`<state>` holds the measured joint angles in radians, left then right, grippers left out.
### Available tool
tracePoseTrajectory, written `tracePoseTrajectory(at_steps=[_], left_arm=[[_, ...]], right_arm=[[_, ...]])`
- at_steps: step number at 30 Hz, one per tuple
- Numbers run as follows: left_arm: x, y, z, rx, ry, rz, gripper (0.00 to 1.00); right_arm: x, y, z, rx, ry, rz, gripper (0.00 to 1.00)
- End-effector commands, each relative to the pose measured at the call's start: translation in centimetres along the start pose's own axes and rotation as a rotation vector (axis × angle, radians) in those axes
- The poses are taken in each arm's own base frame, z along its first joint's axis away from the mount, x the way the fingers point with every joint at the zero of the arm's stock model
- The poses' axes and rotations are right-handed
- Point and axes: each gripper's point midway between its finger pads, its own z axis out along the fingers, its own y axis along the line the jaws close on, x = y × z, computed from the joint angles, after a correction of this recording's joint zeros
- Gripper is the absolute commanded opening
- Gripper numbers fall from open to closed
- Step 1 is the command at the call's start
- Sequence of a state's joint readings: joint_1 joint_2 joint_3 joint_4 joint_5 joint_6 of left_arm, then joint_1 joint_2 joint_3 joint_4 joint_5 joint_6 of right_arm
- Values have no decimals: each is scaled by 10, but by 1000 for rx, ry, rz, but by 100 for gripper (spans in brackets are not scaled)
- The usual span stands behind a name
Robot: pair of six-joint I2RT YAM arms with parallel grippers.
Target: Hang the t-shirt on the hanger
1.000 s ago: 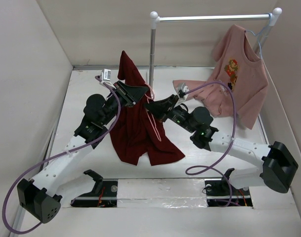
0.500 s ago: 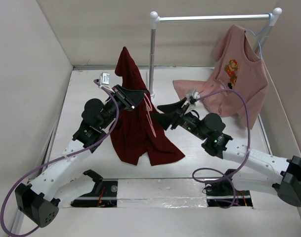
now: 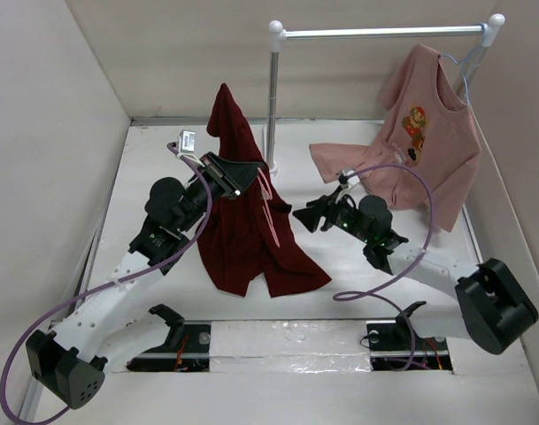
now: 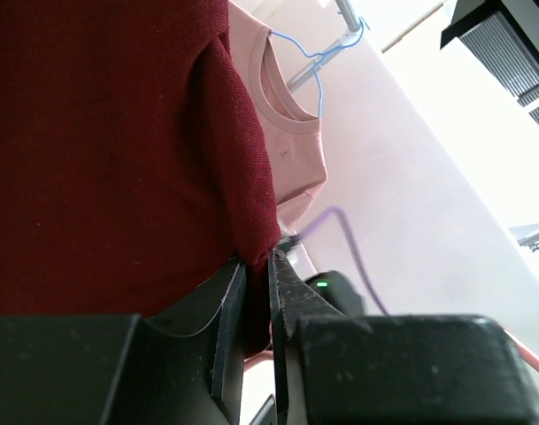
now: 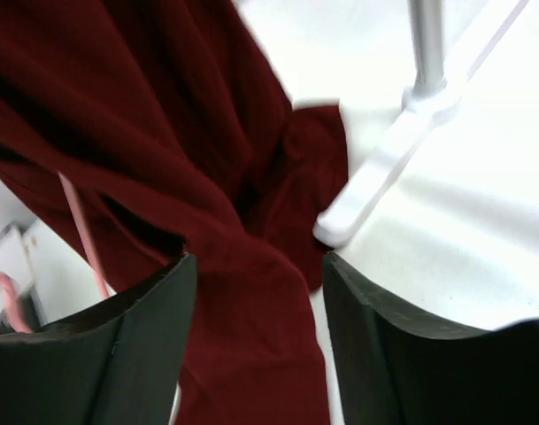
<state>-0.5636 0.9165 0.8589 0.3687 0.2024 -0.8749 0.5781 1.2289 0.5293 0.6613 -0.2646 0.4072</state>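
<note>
The t-shirt [image 3: 242,226] is held up, its long axis hanging down to the worktop [image 3: 158,159], by the left end effector [image 3: 242,173] clamped on its cloth, and the hanger [image 5: 77,221] wire is seen just ahead of the right end effector [image 3: 303,219], whose fingers are apart.

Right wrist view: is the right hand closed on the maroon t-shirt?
No; the right hand is wide open, not pinching the maroon t-shirt.
</note>
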Motion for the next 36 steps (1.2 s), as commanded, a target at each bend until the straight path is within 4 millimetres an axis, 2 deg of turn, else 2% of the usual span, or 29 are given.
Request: tracePoseTrajectory(at_steps=[1, 5, 6, 7, 8, 13, 14, 15, 16, 17, 18, 20, 21, 23, 24, 25, 26, 30, 34, 36], left_arm=[[-28, -47, -10, 143, -84, 22, 0], [-28, -47, -9, 138, -76, 25, 0], [-27, -46, -9, 138, -76, 23, 0], [-27, -46, -9, 139, -77, 21, 0], [-27, -46, -9, 135, -74, 18, 0], [-27, -45, -9, 133, -76, 13, 0], [-27, -45, -10, 129, -75, 14, 0], [-27, -44, -10, 124, -79, 15, 0], [-30, -46, -12, 131, -90, 15, 0], [-31, -46, -12, 134, -97, 11, 0], [-33, -47, -12, 135, -109, 7, 0], [-37, -51, -12, 143, -124, 8, 0], [-39, -52, -12, 150, -133, -6, 0], [-45, -61, -13, 198, -168, -22, 0], [-46, -59, -12, 198, -177, -33, 0], [-46, -59, -11, 200, -183, -53, 0], [-52, -64, -12, 226, -207, -58, 0], [-60, -65, -15, 243, -263, -89, 0], [-67, -70, -18, 262, -283, -87, 0], [-65, -76, -20, 281, -265, -79, 0]], right_arm=[[1, 30, 1, -208, 0, -47, 68], [10, 30, 11, -249, 54, -119, 72], [4, 32, 17, -263, 52, -137, 72], [15, 29, 20, -269, 94, -138, 72], [15, 28, 24, -275, 96, -161, 72], [18, 30, 37, -311, 87, -185, 67], [19, 35, 38, -327, 88, -176, 64], [19, 36, 39, -333, 85, -173, 41], [24, 40, 40, -344, 99, -167, 29], [22, 39, 42, -339, 97, -173, 20], [28, 46, 41, -345, 110, -169, 8], [37, 50, 36, -334, 123, -156, 0], [41, 61, 32, -348, 125, -156, 0], [48, 62, 26, -315, 125, -134, 0], [59, 64, 17, -313, 140, -118, 0], [62, 75, 12, -332, 132, -110, 0], [66, 74, 10, -304, 131, -87, 0], [85, 82, -8, -255, 138, -51, 0], [83, 83, -24, -205, 116, -43, 0], [69, 73, -24, -135, 65, -49, 0]])
